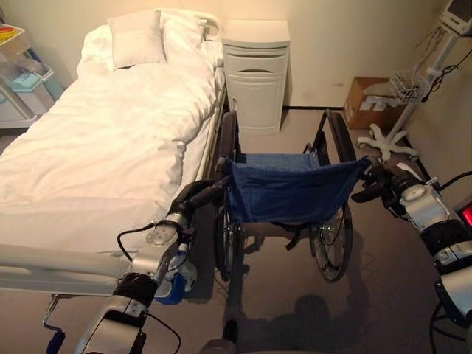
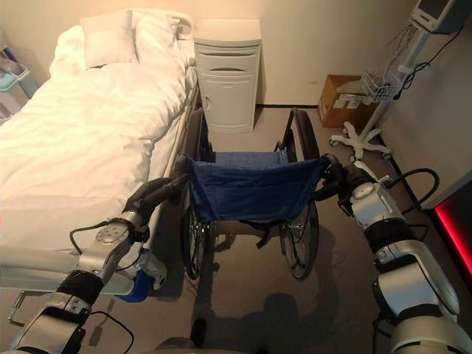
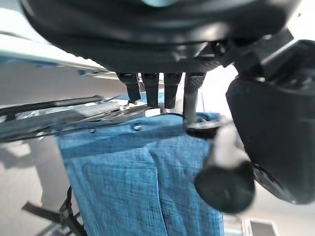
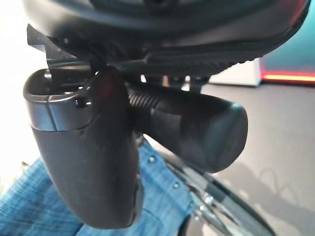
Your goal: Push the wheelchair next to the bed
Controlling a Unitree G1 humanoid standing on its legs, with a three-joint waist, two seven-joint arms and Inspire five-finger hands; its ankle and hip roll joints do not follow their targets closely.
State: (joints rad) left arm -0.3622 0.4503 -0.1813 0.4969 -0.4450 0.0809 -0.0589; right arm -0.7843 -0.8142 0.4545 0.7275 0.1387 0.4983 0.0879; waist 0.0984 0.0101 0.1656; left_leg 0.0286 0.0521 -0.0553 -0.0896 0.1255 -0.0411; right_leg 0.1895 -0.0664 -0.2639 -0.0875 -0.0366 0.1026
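Blue-backed wheelchair (image 1: 287, 192) (upright), beside bed (image 1: 96, 147)

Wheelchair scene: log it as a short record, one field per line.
wheelchair: blue-backed wheelchair on the floor, alongside the bed, facing the far wall
bed: white bed on the robot's left, two pillows at the head
left hand: left hand open at the left push handle
right hand: right hand open around the right push handle
beyond wheelchair: white bedside cabinet against the wall
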